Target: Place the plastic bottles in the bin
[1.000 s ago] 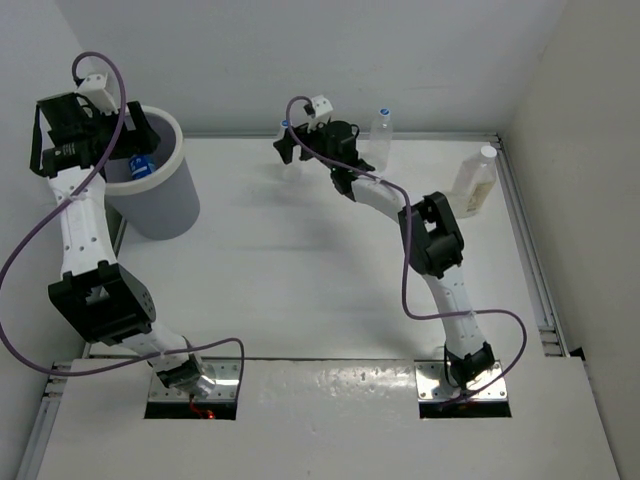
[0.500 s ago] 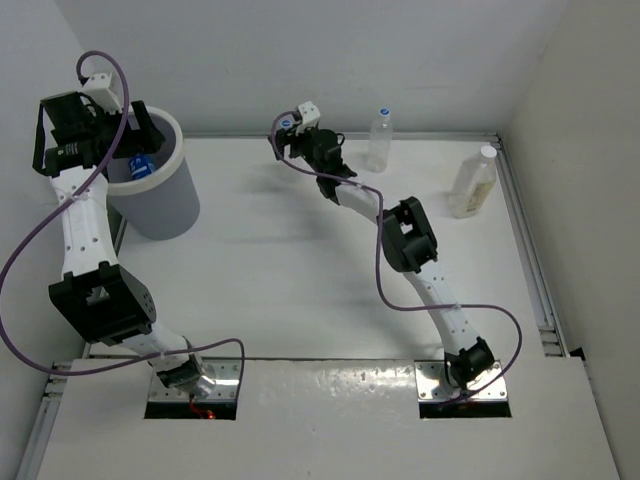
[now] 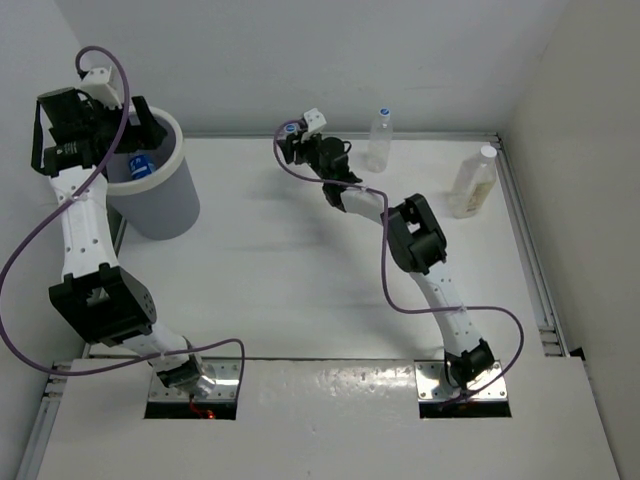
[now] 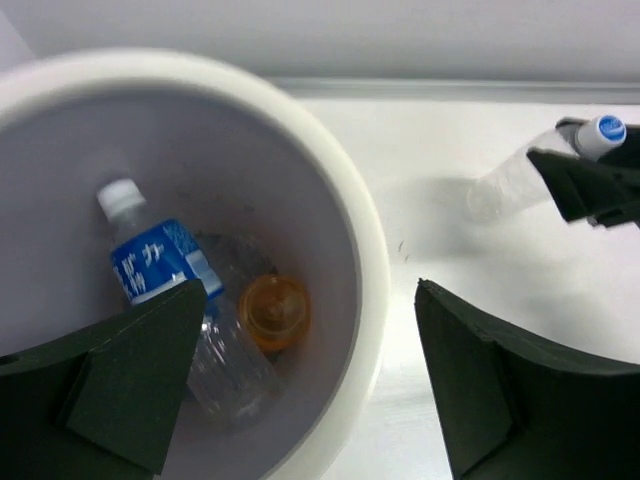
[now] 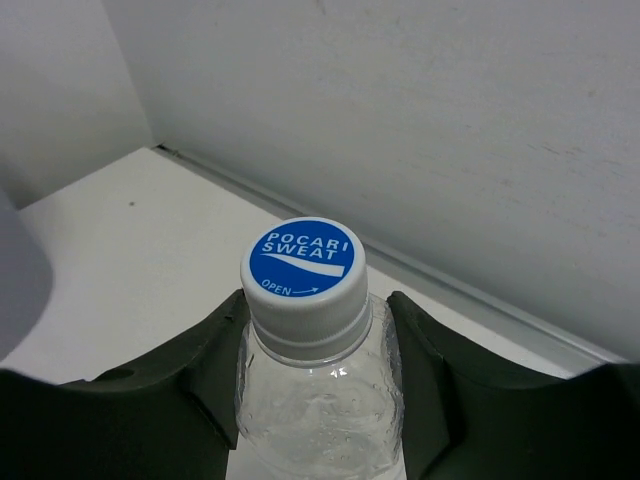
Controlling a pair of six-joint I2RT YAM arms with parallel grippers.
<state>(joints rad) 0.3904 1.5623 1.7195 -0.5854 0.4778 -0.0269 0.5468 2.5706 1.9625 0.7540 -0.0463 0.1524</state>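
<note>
Right now the right gripper (image 3: 292, 143) is clamped on a bottle (image 5: 318, 400) just under its blue cap (image 5: 303, 262), at the table's (image 3: 300, 290) far edge, about mid-width. The left gripper (image 4: 305, 330) hangs over the bin (image 3: 170, 215) at the far left corner, fingers spread, holding nothing.

Risks, as I judge them:
- The grip sits high on thin, round plastic. The bottle could swing or slide out on the carry leftward.
- The left arm occupies the space above the bin. A right-arm approach could clash with it unless it clears.
- A low carry could knock the bottle against the bin's thick rim (image 4: 365, 250).

What each view adds:
- Right wrist: both fingers touching the bottle's shoulder. The base is hidden, so I cannot tell if it is off the table.
- Left wrist: the bin's contents, which are a labelled bottle (image 4: 155, 265), an orange bottle (image 4: 275, 312) and a clear bottle (image 4: 230, 370). It also shows the held bottle from the side.
- Top: two bottles waiting along the far edge, a capped one (image 3: 380, 135) and a whitish one (image 3: 473, 185) near the far right corner.
</note>
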